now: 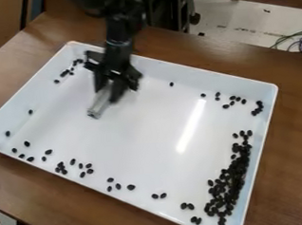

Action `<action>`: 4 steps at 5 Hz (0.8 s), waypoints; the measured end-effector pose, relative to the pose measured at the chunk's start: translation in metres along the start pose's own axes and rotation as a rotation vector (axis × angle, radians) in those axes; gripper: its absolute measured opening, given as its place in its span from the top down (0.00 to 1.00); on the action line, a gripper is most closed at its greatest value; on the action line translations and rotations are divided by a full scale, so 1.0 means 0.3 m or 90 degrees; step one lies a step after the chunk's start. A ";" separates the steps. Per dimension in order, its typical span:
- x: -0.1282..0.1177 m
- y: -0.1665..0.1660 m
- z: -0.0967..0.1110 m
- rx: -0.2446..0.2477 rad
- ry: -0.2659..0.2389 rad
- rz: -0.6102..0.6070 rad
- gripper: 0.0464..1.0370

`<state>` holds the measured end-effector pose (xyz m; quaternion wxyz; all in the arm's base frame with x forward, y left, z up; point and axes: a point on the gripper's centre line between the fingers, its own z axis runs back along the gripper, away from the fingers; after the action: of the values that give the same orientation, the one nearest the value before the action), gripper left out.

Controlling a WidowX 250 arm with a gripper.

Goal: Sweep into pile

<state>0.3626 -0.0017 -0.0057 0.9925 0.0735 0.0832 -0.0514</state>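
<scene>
The gripper (108,95) hangs over the upper-left part of a white tray (135,134), pointing down and slightly left. It is shut on a pale, semi-transparent tool (99,105) whose lower end is near the tray floor. A dense pile of dark beans (230,184) lies along the tray's right side, toward the lower-right corner. More beans are scattered along the lower-left edge, in the upper-left corner and near the upper-right corner. No beans touch the tool.
The tray's raised walls surround the work area on a brown wooden table (285,140). Cables (296,40) show beyond the table at the upper right. A bright reflection crosses the tray floor right of its middle.
</scene>
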 end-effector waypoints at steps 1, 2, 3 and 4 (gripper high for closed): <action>0.000 -0.112 0.013 0.008 -0.005 -0.023 0.69; 0.008 -0.256 0.040 0.001 -0.016 -0.047 0.69; -0.020 -0.439 0.077 -0.007 -0.027 -0.093 0.69; -0.066 -0.490 0.119 -0.014 -0.028 -0.093 0.69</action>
<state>0.3320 -0.1500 0.0123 0.9884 0.0553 0.0673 -0.1241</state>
